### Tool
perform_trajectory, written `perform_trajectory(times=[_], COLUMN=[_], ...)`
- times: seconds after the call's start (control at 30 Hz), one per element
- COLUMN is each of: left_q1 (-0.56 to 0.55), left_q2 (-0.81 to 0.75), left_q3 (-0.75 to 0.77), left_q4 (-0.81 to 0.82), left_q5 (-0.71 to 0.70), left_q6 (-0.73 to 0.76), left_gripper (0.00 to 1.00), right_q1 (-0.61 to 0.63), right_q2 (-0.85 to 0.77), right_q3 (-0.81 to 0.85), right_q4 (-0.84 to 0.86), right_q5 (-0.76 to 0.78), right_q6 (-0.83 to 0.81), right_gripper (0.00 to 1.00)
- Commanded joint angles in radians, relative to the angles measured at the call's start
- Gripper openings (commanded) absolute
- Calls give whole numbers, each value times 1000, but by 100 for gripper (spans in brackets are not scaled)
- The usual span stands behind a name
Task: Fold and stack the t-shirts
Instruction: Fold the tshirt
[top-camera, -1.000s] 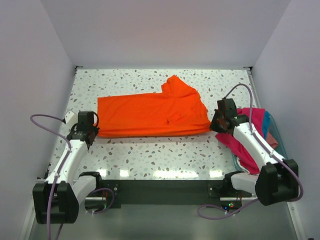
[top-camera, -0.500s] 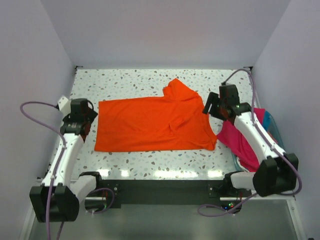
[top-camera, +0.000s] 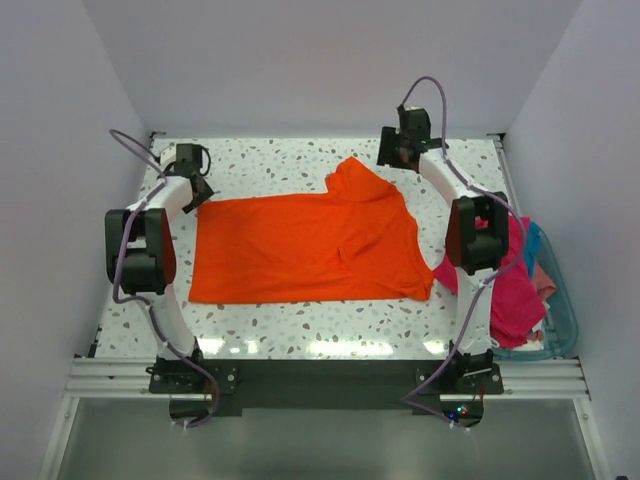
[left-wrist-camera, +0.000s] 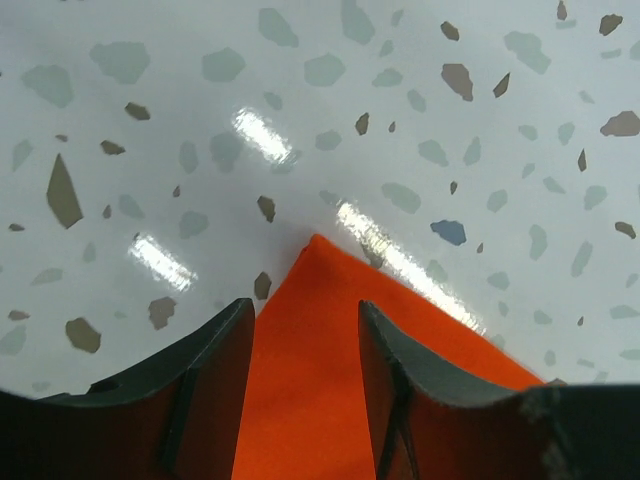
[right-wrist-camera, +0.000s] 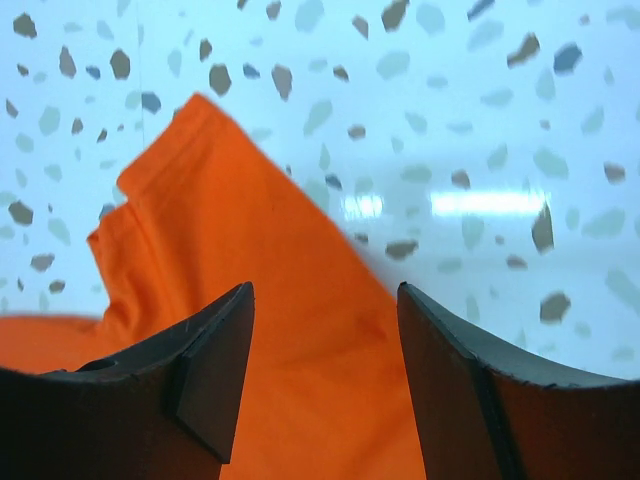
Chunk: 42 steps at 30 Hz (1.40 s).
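Orange t-shirt (top-camera: 310, 250) flat mid-counter (top-camera: 300, 320), long axis left–right; left pincer (left-wrist-camera: 305, 310) spread above its far-left corner, right pincer (right-wrist-camera: 325, 292) spread above its far-right flap.

Both arms have swung from the orange t-shirt's (top-camera: 300, 250) sides to its far corners, where the left gripper (top-camera: 197, 190) and right gripper (top-camera: 388, 158) now hover with jaws parted.

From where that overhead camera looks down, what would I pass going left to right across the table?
Left arm → orange t-shirt → magenta t-shirt → teal bin. The right arm spans several of these, so it is left out.
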Motion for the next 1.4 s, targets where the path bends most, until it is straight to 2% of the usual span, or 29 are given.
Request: perform_trajectory(times=[0.0, 0.13, 0.23, 0.63, 0.8, 1.1, 1.23, 1.27, 1.33, 1.37], left_q1=[3, 3, 3, 3, 3, 3, 5, 3, 3, 3], left_q2=[66, 126, 143, 158, 160, 186, 195, 197, 198, 200], left_q3=[117, 163, 157, 88, 88, 113, 116, 116, 120, 123], left_q4=[21, 12, 17, 58, 61, 61, 63, 64, 69, 72], left_q5=[11, 12, 15, 37, 34, 37, 43, 45, 48, 51], left_q6=[43, 43, 40, 33, 34, 34, 33, 31, 30, 31], left_gripper=[50, 49, 47, 40, 37, 25, 17, 16, 13, 11], right_q1=[-4, -4, -4, 2, 25, 45, 56, 58, 61, 61], right_q2=[107, 230, 289, 333, 365, 401, 404, 402, 398, 398], right_q3=[177, 340, 370, 310, 339, 377, 383, 383, 379, 379], right_q4=[-8, -51, -50, 24, 4, -44, -58, -59, -55, -54], right_q5=[5, 10, -12, -119, -102, -73, -67, -65, -62, -59], right_q6=[-108, -138, -138, -83, -81, -75, -75, -75, -73, -73], right_gripper=[63, 62, 62, 62, 60, 57, 48, 40, 31, 20])
